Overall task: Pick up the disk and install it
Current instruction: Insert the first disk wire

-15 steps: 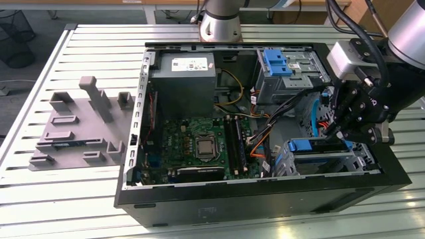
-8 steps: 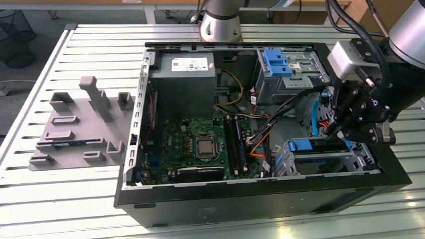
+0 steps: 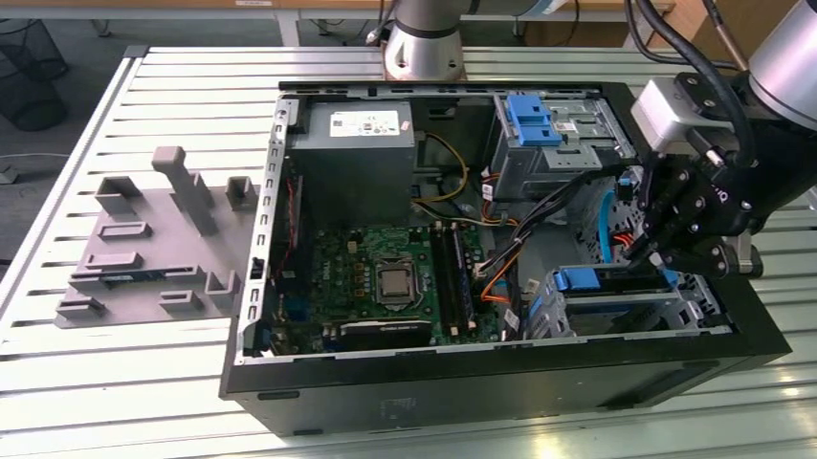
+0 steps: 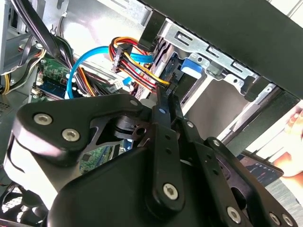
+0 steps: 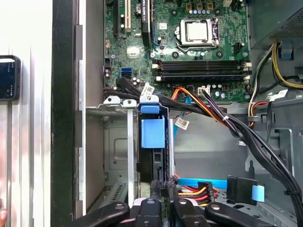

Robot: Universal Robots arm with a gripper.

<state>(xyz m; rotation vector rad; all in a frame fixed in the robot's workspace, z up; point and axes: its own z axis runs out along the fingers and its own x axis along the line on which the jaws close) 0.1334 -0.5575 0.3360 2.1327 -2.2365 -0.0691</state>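
Note:
The disk (image 5: 152,142) stands on edge in the metal drive cage (image 3: 638,306) at the case's corner on the exterior view's right. Its blue bracket (image 3: 581,279) faces the motherboard, and its dark body runs back toward me. In the second wrist view the bracket's blue tab (image 4: 191,66) shows at the cage's mouth. My gripper (image 3: 653,256) hangs over that cage. Its fingers (image 5: 171,189) lie close together, shut, with their tips at the disk's rear end by the cable plugs. Nothing shows between them.
Bundled black cables (image 5: 246,137), orange-red wires (image 4: 137,71) and a blue flat cable (image 4: 78,66) cross close by the cage. A second cage with a blue latch (image 3: 530,120), a grey power supply (image 3: 351,143) and the motherboard (image 3: 383,277) fill the case. A grey fixture (image 3: 141,239) lies outside.

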